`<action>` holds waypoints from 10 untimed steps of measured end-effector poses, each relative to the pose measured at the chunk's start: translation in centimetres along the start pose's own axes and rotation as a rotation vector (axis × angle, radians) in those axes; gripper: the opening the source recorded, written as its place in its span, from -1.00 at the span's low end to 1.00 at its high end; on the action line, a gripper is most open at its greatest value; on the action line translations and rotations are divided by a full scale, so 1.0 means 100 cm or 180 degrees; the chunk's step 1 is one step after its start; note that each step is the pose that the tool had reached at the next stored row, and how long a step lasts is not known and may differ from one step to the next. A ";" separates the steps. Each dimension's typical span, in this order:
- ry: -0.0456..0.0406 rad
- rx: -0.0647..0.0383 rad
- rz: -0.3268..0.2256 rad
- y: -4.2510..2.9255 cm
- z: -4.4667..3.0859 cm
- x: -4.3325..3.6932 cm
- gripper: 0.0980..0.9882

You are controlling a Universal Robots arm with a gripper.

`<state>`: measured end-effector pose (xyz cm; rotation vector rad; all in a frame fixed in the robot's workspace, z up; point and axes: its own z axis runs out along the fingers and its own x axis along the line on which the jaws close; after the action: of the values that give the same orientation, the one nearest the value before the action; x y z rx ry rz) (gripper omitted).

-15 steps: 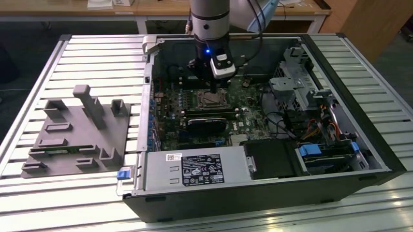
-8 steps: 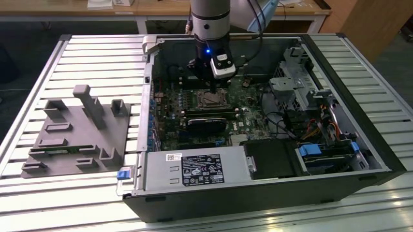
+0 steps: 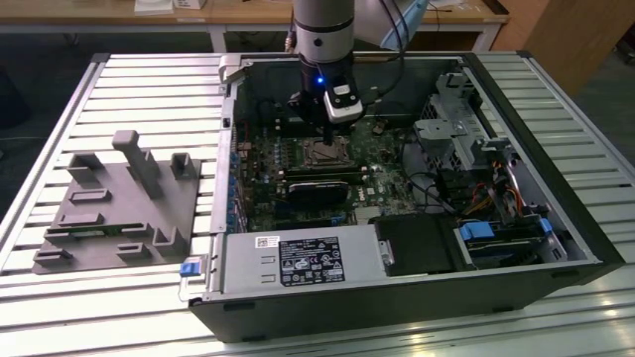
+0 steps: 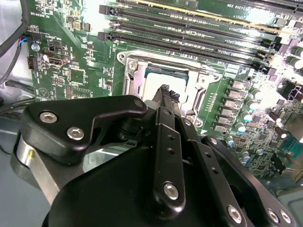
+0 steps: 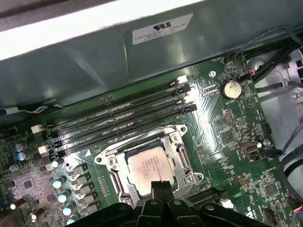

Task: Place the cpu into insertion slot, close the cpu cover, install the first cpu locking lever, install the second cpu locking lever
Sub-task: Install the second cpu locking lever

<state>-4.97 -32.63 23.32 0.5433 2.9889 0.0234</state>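
End effector (image 5: 161, 185) above cpu (image 5: 150, 168), label unreadable

Looks like a workshop or robotics lab. Open computer case (image 3: 417, 223) lying on a ribbed metal bench (image 3: 149, 89), circuit board (image 5: 227, 142) bare inside. Grey moulded parts holder (image 3: 119, 212) set beside the case, on the exterior view's left. Robot arm (image 3: 323, 37) reaching down into the case. Wooden worktable (image 3: 248, 18) behind, dark floor (image 3: 40, 67) around.
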 end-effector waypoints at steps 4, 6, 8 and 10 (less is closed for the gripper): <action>0.0000 0.0000 0.0000 -0.0023 0.0000 -0.0009 -0.98; 0.0000 0.0000 0.0000 -0.0036 0.0000 -0.0014 -0.98; 0.0000 0.0000 0.0000 -0.0051 0.0000 -0.0019 -0.98; 0.0000 0.0000 0.0000 -0.0067 0.0000 -0.0025 -0.98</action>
<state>-4.97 -33.34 23.33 0.5432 2.9889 0.0234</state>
